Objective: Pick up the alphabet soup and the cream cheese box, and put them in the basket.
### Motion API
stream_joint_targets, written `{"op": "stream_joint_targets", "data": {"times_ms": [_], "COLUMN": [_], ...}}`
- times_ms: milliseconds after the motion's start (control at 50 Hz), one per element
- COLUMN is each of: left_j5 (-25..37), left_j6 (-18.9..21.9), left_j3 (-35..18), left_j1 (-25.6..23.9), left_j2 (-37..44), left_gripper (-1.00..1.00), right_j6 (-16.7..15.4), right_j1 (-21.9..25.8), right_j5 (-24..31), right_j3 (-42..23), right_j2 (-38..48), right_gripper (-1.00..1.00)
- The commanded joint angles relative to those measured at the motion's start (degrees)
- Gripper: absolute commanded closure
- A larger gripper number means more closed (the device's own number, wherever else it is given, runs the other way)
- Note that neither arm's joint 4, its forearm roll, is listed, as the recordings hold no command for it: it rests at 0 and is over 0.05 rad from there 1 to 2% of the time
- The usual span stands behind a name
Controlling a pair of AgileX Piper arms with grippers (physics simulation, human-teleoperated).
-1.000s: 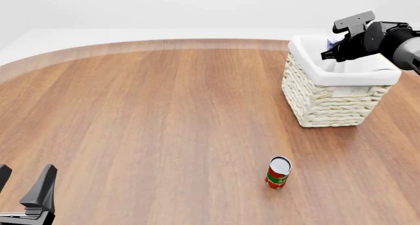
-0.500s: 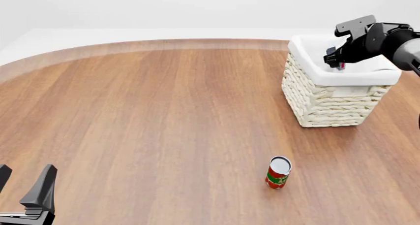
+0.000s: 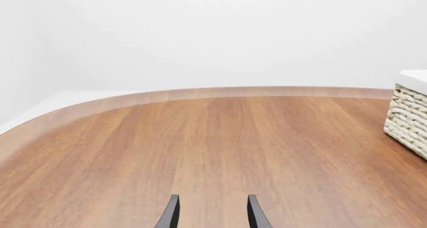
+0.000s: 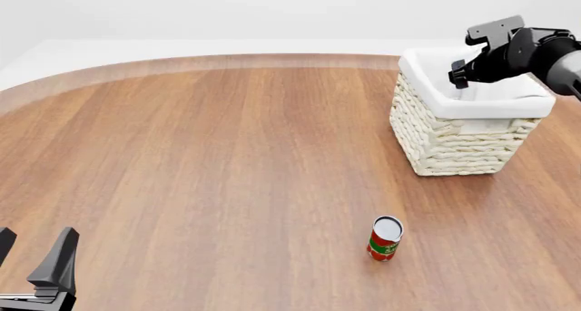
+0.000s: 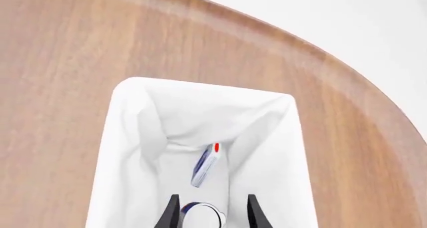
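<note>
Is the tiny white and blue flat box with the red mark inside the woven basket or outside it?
Inside: the tiny white and blue box lies within the woven basket's white lining.

Soup can (image 5: 198,214) & cheese box (image 5: 205,165) inside basket (image 5: 127,138).

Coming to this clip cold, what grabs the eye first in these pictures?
The cream-white basket at the table's far right stands out, with the right tool hanging open above it. Through the right wrist view, the cream cheese box lies tilted on the white lining, and the silver top of a can shows between the fingers, seemingly down inside the basket. A lone red-and-green can stands upright on the bare wood nearer the arms, while the left tool sits open and idle.
</note>
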Motion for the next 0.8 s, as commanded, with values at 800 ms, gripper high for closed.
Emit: {"op": "stream_joint_targets", "data": {"times_ms": [800], "left_j5": [0.0], "left_j6": [0.0], "left_j3": [0.0], "left_j1": [0.0], "left_j2": [0.0], "left_gripper": [-1.0], "right_j6": [4.73], "right_j1": [0.66], "right_j5": [-13.46], "right_j3": [9.63], "right_j2": [-8.99], "right_gripper": [-1.0]}}
